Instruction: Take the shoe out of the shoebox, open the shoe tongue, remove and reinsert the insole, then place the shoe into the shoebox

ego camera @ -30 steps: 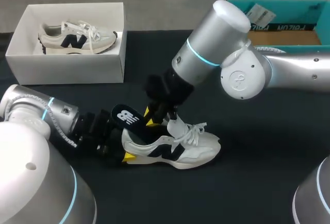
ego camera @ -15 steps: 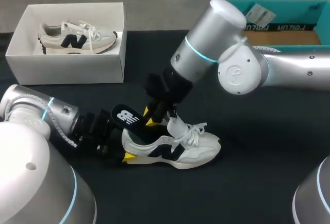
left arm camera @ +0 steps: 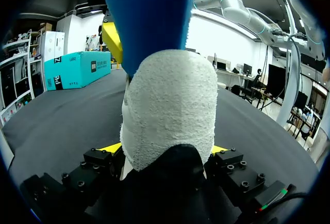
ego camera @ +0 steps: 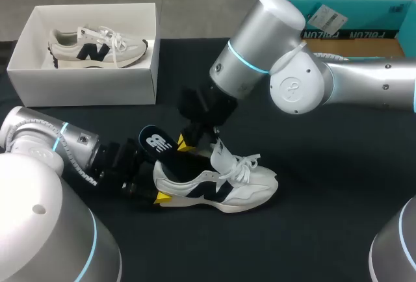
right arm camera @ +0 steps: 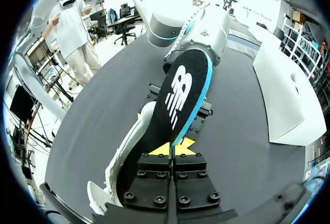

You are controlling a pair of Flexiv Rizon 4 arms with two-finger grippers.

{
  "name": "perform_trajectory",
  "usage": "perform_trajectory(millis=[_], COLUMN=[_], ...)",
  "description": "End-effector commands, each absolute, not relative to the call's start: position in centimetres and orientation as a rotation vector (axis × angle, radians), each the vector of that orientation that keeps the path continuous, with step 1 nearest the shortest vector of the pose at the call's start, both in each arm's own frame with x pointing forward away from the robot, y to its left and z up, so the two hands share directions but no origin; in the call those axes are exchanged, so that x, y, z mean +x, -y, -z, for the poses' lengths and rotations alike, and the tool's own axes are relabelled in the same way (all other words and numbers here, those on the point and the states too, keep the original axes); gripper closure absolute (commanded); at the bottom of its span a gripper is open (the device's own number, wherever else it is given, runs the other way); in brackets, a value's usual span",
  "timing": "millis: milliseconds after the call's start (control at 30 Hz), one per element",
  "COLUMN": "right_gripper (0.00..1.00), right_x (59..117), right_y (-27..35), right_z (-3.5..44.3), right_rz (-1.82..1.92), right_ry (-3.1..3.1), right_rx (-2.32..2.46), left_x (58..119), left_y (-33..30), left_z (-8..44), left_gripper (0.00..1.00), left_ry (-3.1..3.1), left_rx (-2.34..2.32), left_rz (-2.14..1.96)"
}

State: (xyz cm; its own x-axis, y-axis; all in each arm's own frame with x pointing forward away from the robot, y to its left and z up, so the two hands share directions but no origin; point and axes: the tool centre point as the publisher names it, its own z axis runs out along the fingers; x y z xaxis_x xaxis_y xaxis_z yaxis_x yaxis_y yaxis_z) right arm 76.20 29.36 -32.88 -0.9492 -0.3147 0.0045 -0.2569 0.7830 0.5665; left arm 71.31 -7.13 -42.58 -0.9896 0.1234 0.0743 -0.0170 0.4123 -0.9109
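Note:
A white sneaker (ego camera: 218, 188) with a dark logo lies on the black table. Its heel (left arm camera: 170, 110) sits between my left gripper's (ego camera: 156, 183) fingers, and both yellow tips press its sides. A black insole (ego camera: 156, 144) with a white logo sticks up out of the heel opening. My right gripper (ego camera: 188, 142) is shut on the insole's edge just above the shoe. In the right wrist view the insole (right arm camera: 183, 95) rises from between the closed tips of that gripper (right arm camera: 174, 149). Its blue underside (left arm camera: 147, 17) faces the left wrist camera.
The white shoebox (ego camera: 84, 90) stands at the back left with a second sneaker (ego camera: 97, 47) inside. A teal box (ego camera: 364, 28) sits at the back right. Bare black table lies in front of and to the right of the shoe.
My right gripper has closed on the insole and shifted up and to the left, so the insole now stands steeper. The left gripper and the shoe have not moved.

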Motion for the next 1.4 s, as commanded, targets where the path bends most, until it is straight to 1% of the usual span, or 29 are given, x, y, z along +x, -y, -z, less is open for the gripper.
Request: perform_trajectory(millis=[33, 200, 467, 767, 1267, 1400], right_gripper=[1.00, 1.00, 1.00, 1.00, 1.00, 1.00], right_x=[76.6, 77.4, 78.2, 78.9, 79.6, 79.6], right_y=[-29.1, -29.4, -30.1, -30.0, -30.0, -30.0], right_z=[31.2, 30.2, 29.0, 25.7, 20.8, 20.8], right_rz=[0.905, 1.006, 1.054, 1.158, 1.173, 1.173], right_ry=[2.875, 2.860, 2.872, 2.886, 2.924, 2.924], right_rx=[0.453, 0.451, 0.460, 0.464, 0.507, 0.507], left_x=[71.3, 71.3, 71.3, 71.3, 71.3, 71.3], left_y=[7.2, 7.2, 7.2, 7.2, 7.2, 7.2], left_z=[42.7, 42.7, 42.7, 42.7, 42.7, 42.7], left_gripper=[1.00, 1.00, 1.00, 1.00, 1.00, 1.00], left_ry=[2.530, 2.530, 2.530, 2.530, 2.530, 2.530], left_rx=[-0.095, -0.095, -0.095, -0.095, -0.095, -0.095], left_rz=[-1.632, -1.632, -1.632, -1.632, -1.632, -1.632])
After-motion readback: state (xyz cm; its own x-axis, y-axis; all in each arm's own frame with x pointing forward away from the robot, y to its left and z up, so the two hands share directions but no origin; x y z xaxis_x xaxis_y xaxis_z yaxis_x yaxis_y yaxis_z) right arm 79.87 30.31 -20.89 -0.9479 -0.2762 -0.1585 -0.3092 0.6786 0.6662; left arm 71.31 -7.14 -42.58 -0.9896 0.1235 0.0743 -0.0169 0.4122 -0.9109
